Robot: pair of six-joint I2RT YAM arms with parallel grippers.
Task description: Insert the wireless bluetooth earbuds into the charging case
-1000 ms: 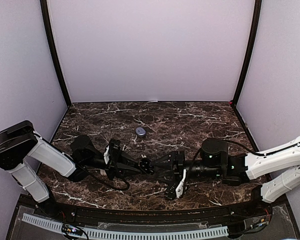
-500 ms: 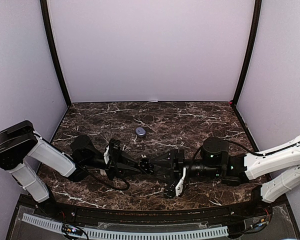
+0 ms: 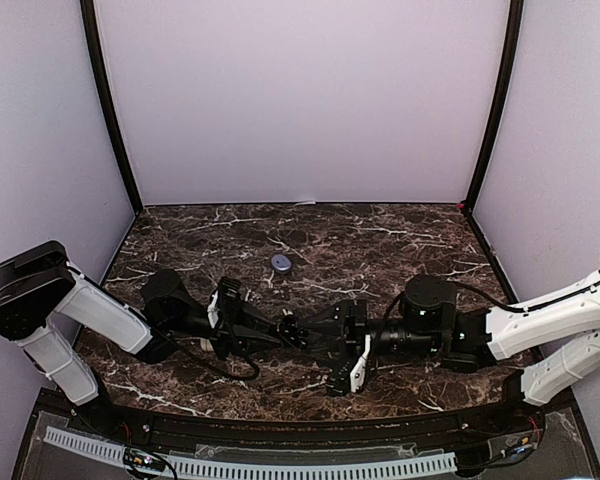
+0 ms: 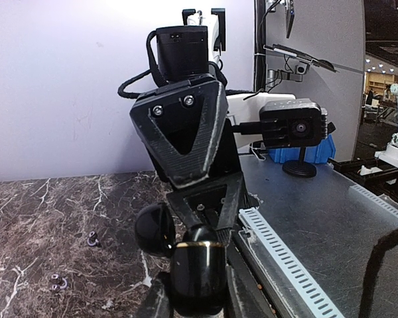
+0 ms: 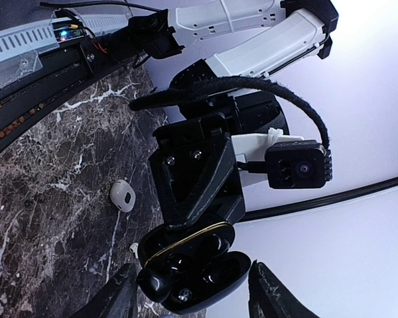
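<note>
**Top external.** Left gripper [image 3: 283, 330] and right gripper [image 3: 315, 336] meet tip to tip, well above the marble table [image 3: 400, 240]. The charging case [image 3: 293, 326] is at the left gripper's tips. It is black and hard to resolve in this view. A small grey round object [image 3: 281, 262] lies on the table well beyond both grippers.

**Left wrist.** Left gripper is pinched on the charging case, one finger on each side. The case is open, with a gold rim showing and its lid [image 4: 154, 229] swung out to one side. The right gripper faces it head-on from just beyond the case.

**Right wrist.** Right gripper fingers [image 5: 123, 295] are spread, with the open case between them. Cannot tell whether they touch the case. Dark rounded shapes sit in the case wells, too dark to say whether they are earbuds. One white rounded object lies on the table ahead of the right gripper, beside the left gripper and apart from the case.
</note>
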